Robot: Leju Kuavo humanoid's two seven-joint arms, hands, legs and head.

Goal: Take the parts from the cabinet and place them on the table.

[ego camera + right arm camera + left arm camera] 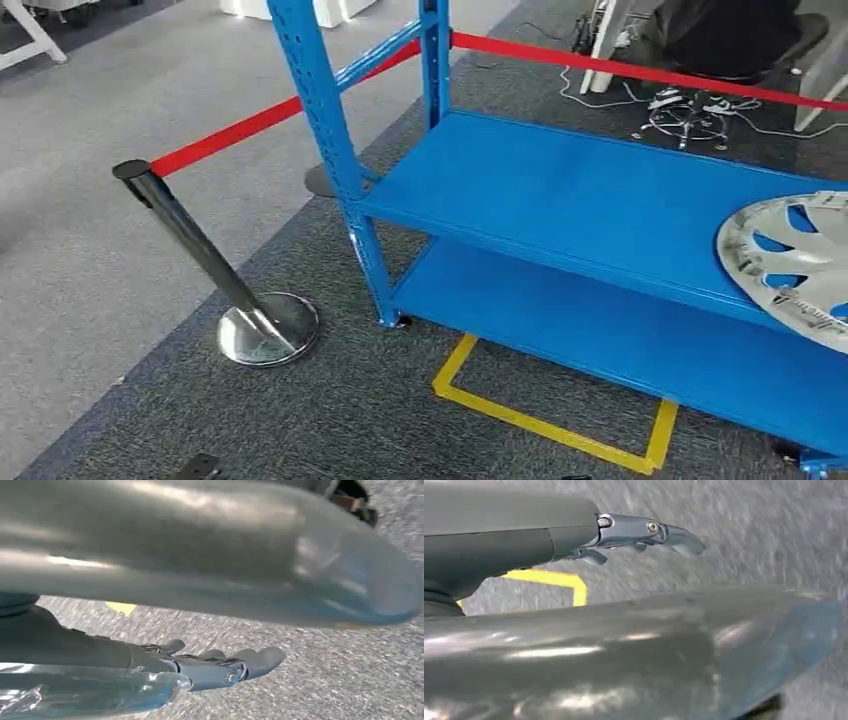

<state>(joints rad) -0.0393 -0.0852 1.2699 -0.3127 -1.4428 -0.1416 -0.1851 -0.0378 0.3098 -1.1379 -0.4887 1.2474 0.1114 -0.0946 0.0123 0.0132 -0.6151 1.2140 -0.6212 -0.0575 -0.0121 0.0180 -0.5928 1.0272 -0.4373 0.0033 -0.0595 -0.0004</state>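
Standing off from the blue steel shelving rack [560, 190], both arms hanging.
Its upper shelf holds one silver plastic wheel cover [795, 262] at the far right edge; misjudging the approach could clip the chrome stanchion post [200, 255]. Left hand [644, 535] and right hand [220, 667] empty, fingers loosely extended.

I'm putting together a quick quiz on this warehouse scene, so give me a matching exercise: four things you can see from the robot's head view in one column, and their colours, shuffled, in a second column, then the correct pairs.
Things:
1. shelf rack
2. barrier belt
3. floor tape outline
4. hubcap

Colours:
A. yellow
B. silver
C. blue
D. red

Pairs: 1-C, 2-D, 3-A, 4-B
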